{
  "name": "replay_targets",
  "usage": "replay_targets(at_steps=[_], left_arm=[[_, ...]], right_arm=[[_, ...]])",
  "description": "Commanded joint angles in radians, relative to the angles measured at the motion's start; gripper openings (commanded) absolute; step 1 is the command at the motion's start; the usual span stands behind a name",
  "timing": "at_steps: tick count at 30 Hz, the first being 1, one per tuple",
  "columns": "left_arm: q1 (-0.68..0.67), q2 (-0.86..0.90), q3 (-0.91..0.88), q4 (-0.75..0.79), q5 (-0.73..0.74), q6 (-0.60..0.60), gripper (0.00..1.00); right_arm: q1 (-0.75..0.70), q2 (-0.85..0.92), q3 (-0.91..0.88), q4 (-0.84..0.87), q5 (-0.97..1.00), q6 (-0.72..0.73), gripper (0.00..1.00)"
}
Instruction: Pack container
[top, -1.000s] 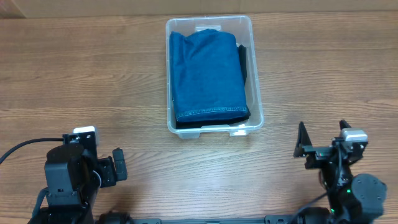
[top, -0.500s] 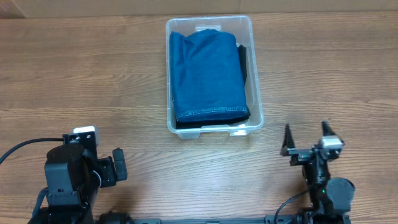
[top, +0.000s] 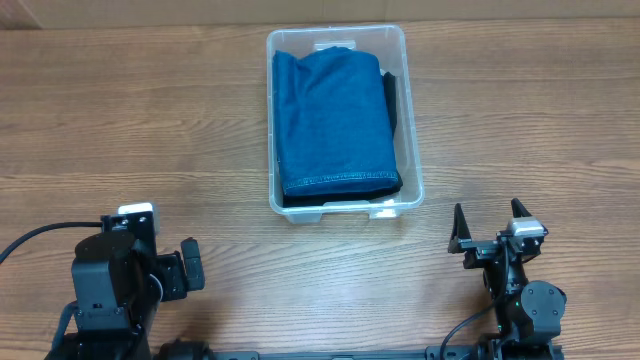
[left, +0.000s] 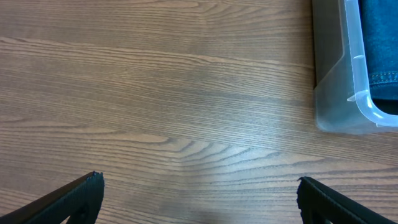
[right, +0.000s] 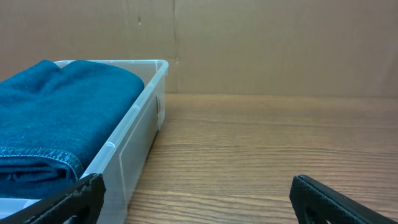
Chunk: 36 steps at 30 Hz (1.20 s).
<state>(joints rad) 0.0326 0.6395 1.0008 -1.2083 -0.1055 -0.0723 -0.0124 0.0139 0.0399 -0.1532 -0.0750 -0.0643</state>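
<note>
Container: the clear container (top: 412, 150) stands on the table (top: 130, 110) at the far middle, well apart from both arms.
Contents: folded blue denim (top: 335, 120) fills most of it, with the stitched hem at the near end. A dark garment (top: 392, 100) shows along the right side and under the near edge.
Right gripper: the right gripper (top: 487, 212) has its jaws spread wide and holds nothing. It sits low over the table, near the container's near right corner without touching it.
Left gripper: the left gripper (left: 199, 180) is also wide and empty, over bare wood to the left of the container.
Change: over the last second the right arm has moved down and shifted left. Its wrist camera now looks level along the table at the container's side. The left arm, the container and the clothes lie as they did.
Meaning: the clothes appear settled inside and no loose item shows, so the packing is probably finished and the right arm is retiring to rest.
</note>
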Motion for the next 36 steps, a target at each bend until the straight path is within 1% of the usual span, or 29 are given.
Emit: replay_targets(at_steps=[1,8,11,15,17,21,24,25,27,30,32,33,34,36], left_arm=[[-0.007,-0.005,-0.005,0.003,-0.002,-0.006,1.00],[-0.007,-0.005,-0.005,0.003,-0.002,-0.006,1.00],[-0.007,-0.035,-0.006,0.002,-0.002,-0.006,1.00],[-0.007,-0.153,-0.031,0.003,0.000,-0.003,1.00],[-0.007,-0.261,-0.105,0.043,0.002,-0.003,1.00],[-0.007,-0.470,-0.321,0.207,-0.010,-0.002,1.00],[-0.006,-0.598,-0.502,0.386,-0.011,-0.001,1.00],[-0.007,-0.631,-0.572,0.482,-0.013,0.011,1.00],[-0.007,-0.632,-0.676,0.658,-0.013,0.032,1.00],[-0.007,-0.636,-0.838,0.980,-0.009,0.071,1.00],[-0.006,-0.636,-0.949,1.188,-0.009,0.077,1.00],[-0.007,-0.635,-1.001,1.215,-0.008,0.076,1.00],[-0.007,-0.635,-0.993,1.122,-0.005,0.077,1.00],[-0.007,-0.626,-0.993,1.136,0.002,0.076,1.00]], right_arm=[[0.006,-0.005,0.001,0.005,-0.001,-0.004,1.00],[0.006,-0.005,0.001,0.004,-0.001,-0.004,1.00],[0.006,-0.005,0.001,0.004,-0.001,-0.004,1.00],[0.006,-0.005,0.001,0.004,-0.001,-0.004,1.00],[0.006,-0.005,0.001,0.005,-0.001,-0.004,1.00],[0.006,-0.005,0.001,0.005,-0.002,-0.004,1.00],[0.006,-0.005,0.001,0.004,-0.001,-0.004,1.00],[0.006,-0.005,0.001,0.004,-0.002,-0.004,1.00],[0.006,-0.005,0.001,0.004,-0.001,-0.004,1.00],[0.006,-0.005,0.001,0.005,-0.002,-0.004,1.00],[0.006,-0.005,0.001,0.004,-0.001,-0.004,1.00],[0.006,-0.005,0.001,0.004,-0.001,-0.004,1.00],[0.006,-0.005,0.001,0.004,-0.001,-0.004,1.00],[0.006,-0.005,0.001,0.005,-0.001,-0.004,1.00]])
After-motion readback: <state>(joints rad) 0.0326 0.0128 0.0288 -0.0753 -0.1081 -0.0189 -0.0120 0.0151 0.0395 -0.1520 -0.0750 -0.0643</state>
